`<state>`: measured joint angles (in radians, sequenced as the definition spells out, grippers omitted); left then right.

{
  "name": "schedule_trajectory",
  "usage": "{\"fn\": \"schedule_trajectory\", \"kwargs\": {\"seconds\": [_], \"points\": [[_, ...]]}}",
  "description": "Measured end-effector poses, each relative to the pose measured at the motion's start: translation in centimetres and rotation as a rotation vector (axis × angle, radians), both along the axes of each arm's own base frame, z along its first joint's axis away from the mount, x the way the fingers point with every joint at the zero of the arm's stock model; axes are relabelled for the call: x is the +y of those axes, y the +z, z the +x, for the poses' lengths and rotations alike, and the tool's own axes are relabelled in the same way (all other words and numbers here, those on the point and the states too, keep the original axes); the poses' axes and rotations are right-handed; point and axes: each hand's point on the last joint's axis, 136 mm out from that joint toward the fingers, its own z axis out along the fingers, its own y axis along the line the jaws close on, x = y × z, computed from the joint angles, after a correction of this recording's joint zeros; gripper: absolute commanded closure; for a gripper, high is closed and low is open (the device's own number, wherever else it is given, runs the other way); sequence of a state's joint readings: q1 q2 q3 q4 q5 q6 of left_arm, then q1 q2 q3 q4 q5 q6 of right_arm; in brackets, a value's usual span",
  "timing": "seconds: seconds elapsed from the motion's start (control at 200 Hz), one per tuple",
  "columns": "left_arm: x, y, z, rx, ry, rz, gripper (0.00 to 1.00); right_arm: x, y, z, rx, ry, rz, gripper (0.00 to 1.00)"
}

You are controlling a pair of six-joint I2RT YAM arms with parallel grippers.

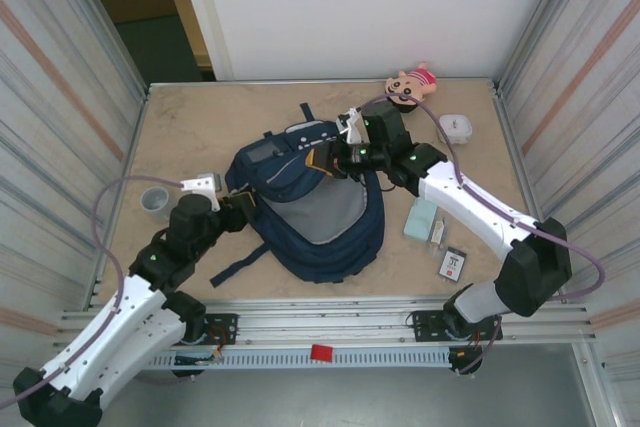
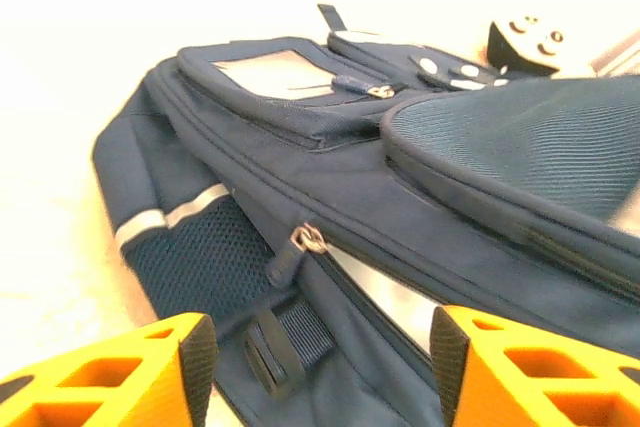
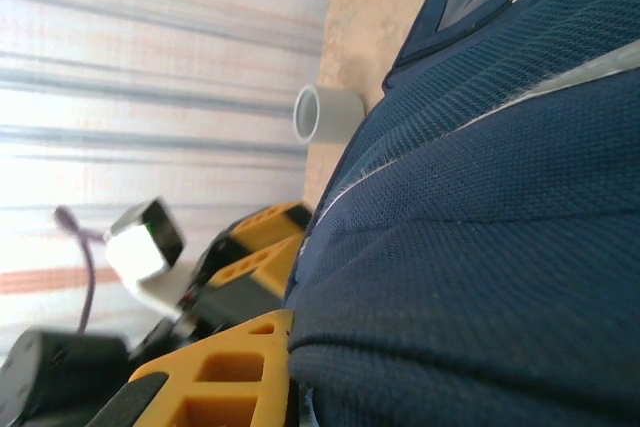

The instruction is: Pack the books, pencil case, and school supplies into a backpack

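Note:
The navy backpack (image 1: pixel 318 215) lies flat mid-table, its grey panel facing up. My right gripper (image 1: pixel 322 160) is shut on the fabric at the backpack's upper edge; blue cloth (image 3: pixel 470 247) presses against its orange finger (image 3: pixel 230 377). At the bag's left side, my left gripper (image 1: pixel 245 205) is open, its pads (image 2: pixel 197 355) standing either side of a strap buckle (image 2: pixel 285 342) just below a zipper pull (image 2: pixel 308 240), touching nothing. The mint pencil case (image 1: pixel 421 217), a small clear oblong piece (image 1: pixel 437 234) and a black-and-white card packet (image 1: pixel 453 263) lie right of the bag. The books are hidden.
A grey cup (image 1: pixel 155 200) stands left of the left arm. A pink plush doll (image 1: pixel 410 82) and a white rounded box (image 1: pixel 456 127) sit at the back right. Corrugated walls close in both sides; the right arm reaches over the supplies.

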<state>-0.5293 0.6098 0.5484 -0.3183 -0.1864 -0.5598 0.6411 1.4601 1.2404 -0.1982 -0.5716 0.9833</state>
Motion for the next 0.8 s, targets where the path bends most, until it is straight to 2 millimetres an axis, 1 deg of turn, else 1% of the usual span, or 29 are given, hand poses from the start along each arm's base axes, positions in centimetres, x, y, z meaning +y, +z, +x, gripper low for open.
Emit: {"fn": "schedule_trajectory", "kwargs": {"seconds": [0.135, 0.236, 0.326, 0.351, 0.421, 0.461, 0.536, 0.591, 0.681, 0.737, 0.802], "points": [[1.1, 1.8, 0.1, -0.02, 0.067, -0.006, 0.38, 1.0, -0.8, 2.2, -0.051, -0.07, -0.007, 0.95], [1.7, 2.5, 0.2, -0.024, 0.105, -0.015, 0.38, 1.9, -1.9, 3.3, -0.071, -0.107, -0.023, 0.92], [1.9, 2.5, 0.5, -0.013, 0.131, -0.019, 0.38, 2.8, -3.2, 3.9, -0.066, -0.131, -0.036, 0.89], [1.9, 2.3, 0.6, -0.006, 0.135, -0.018, 0.38, 3.0, -3.7, 4.0, -0.06, -0.135, -0.039, 0.88], [1.8, 1.8, 0.8, 0.013, 0.145, -0.017, 0.38, 3.7, -4.9, 4.2, -0.038, -0.146, -0.051, 0.79], [1.8, 1.6, 0.9, 0.022, 0.149, -0.017, 0.38, 4.0, -5.5, 4.2, -0.019, -0.153, -0.053, 0.71], [1.7, 1.0, 1.1, 0.044, 0.153, -0.012, 0.38, 4.4, -6.6, 3.9, 0.023, -0.162, -0.053, 0.53], [1.6, 0.7, 1.2, 0.058, 0.156, -0.012, 0.38, 4.4, -7.8, 3.3, 0.064, -0.165, -0.062, 0.44], [1.6, 0.6, 1.2, 0.062, 0.162, -0.021, 0.38, 4.1, -10.3, 1.9, 0.157, -0.178, -0.092, 0.37], [1.6, 0.5, 1.2, 0.061, 0.162, -0.023, 0.38, 3.7, -11.9, 1.0, 0.211, -0.18, -0.121, 0.35], [1.5, 0.2, 1.2, 0.063, 0.162, -0.022, 0.37, 3.1, -13.3, 0.1, 0.262, -0.182, -0.159, 0.33]]}}
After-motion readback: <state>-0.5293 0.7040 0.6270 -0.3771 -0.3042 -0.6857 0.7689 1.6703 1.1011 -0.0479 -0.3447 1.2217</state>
